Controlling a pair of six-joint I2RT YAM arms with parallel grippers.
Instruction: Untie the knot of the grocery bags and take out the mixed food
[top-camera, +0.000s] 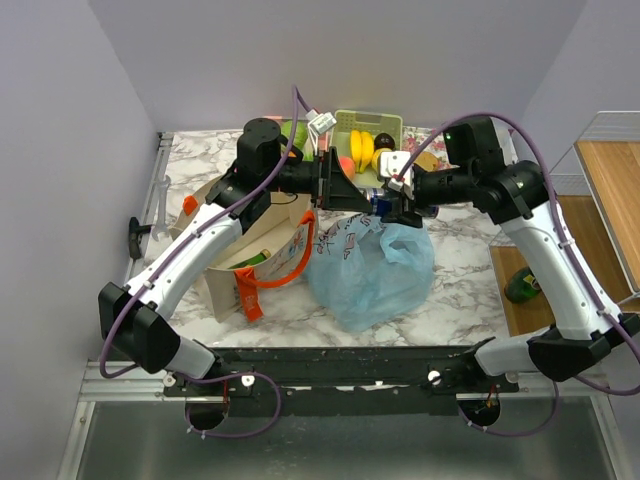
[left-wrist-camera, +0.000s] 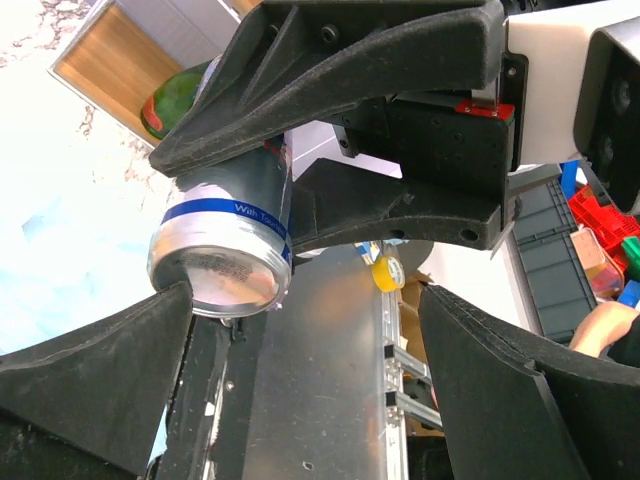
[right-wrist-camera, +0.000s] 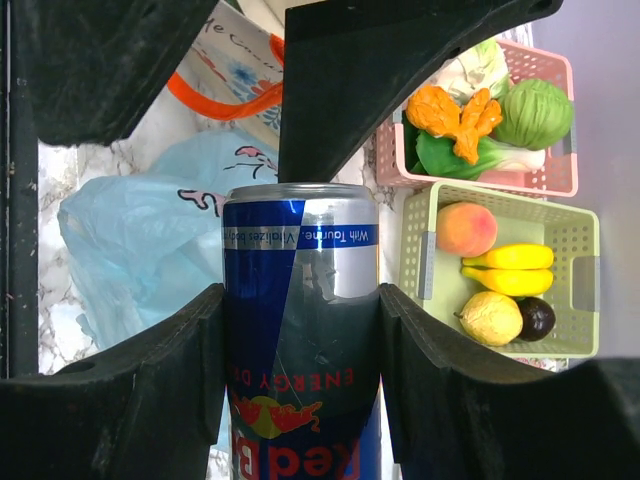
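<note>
The right tool is clenched on a blue-and-silver drink can, held above the light blue grocery bag. The bag lies mid-worktop, toward the near edge. Its knot seems hidden beneath the tools. The left tool gapes wide beside the can, grasping nothing. A peach and a cabbage sit in baskets at the far edge.
</note>
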